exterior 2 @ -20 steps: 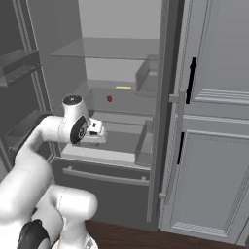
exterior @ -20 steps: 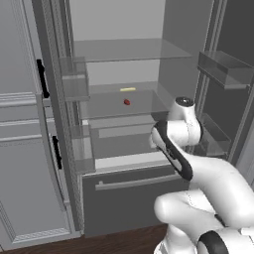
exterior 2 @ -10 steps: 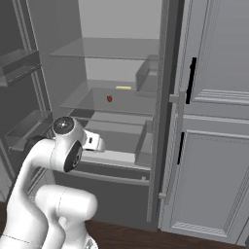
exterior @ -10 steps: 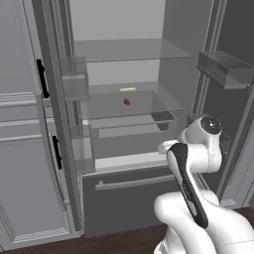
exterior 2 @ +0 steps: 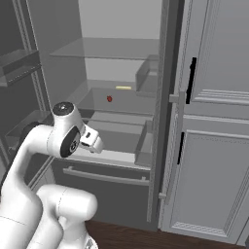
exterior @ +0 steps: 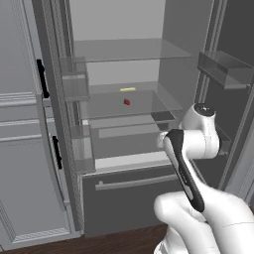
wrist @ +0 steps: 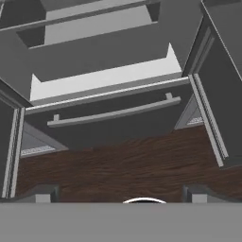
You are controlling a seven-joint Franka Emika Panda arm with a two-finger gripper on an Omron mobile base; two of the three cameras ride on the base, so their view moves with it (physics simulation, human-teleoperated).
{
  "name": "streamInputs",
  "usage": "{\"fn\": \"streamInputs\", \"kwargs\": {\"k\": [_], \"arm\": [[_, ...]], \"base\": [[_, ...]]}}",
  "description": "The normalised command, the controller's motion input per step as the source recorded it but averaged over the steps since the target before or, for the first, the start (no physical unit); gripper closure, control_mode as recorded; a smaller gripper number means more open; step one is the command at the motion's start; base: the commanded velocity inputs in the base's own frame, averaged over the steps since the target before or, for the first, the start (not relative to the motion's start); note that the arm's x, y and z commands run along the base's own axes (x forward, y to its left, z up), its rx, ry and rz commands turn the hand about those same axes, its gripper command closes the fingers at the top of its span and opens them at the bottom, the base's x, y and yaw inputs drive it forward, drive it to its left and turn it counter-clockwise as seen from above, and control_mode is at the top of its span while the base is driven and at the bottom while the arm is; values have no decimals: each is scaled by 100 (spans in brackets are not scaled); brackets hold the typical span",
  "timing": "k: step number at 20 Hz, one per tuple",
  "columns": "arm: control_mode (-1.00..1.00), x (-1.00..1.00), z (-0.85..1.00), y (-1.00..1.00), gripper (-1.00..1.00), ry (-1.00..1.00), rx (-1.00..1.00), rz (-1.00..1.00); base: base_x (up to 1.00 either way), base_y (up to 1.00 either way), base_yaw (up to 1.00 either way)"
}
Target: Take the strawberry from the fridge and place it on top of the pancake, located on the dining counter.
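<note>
Tiny dark-red rounded strawberry (exterior: 127,102) sits on the middle clear glass shelf (exterior: 149,105) inside the tall dark-grey double-door fridge (exterior: 173,74), both doors swung wide; also seen in right base view (exterior 2: 109,98). Just behind it, toward the back wall on the same shelf, a small pale-yellow stick-shaped item (exterior: 127,90), apart from the berry, not touching. Upper glass shelf (exterior: 124,49) above them carries nothing I can make out. Below the berry's shelf, a shallow pale-fronted inner bin (exterior: 129,161), contents not visible from here. Under that, the dark lower drawer with a long grey bar handle (exterior: 136,182) is closed; hand view looks down on that same handle (wrist: 113,114) and the dark wood floor (wrist: 123,170) in front. Clear door bins (exterior: 77,87) on the left door and a bin (exterior: 225,67) on the right door, nothing discernible in them. Tool (wrist: 120,194): two small dark fingertips (wrist: 42,194) stand wide apart at the bottom of the hand view, nothing between them, gripping nothing. White arm (exterior: 198,144) is bent in front of the fridge's lower right, below the berry's shelf and well apart from the berry. Light-grey panelled cabinets with black handles (exterior: 25,149) flank the fridge.
</note>
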Motion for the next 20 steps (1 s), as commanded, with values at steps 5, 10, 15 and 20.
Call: {"fn": "streamInputs", "kwargs": {"k": [5,10,15,20], "arm": [[-100,-28,-50,5,-100,-3,0,9],[-100,-18,-14,1,-100,-6,-12,22],[-100,-1,-14,0,-100,2,-13,9],[-100,0,0,0,-100,0,0,0]], "base": [[0,0,0],[0,0,0],[0,0,0],[0,0,0]]}}
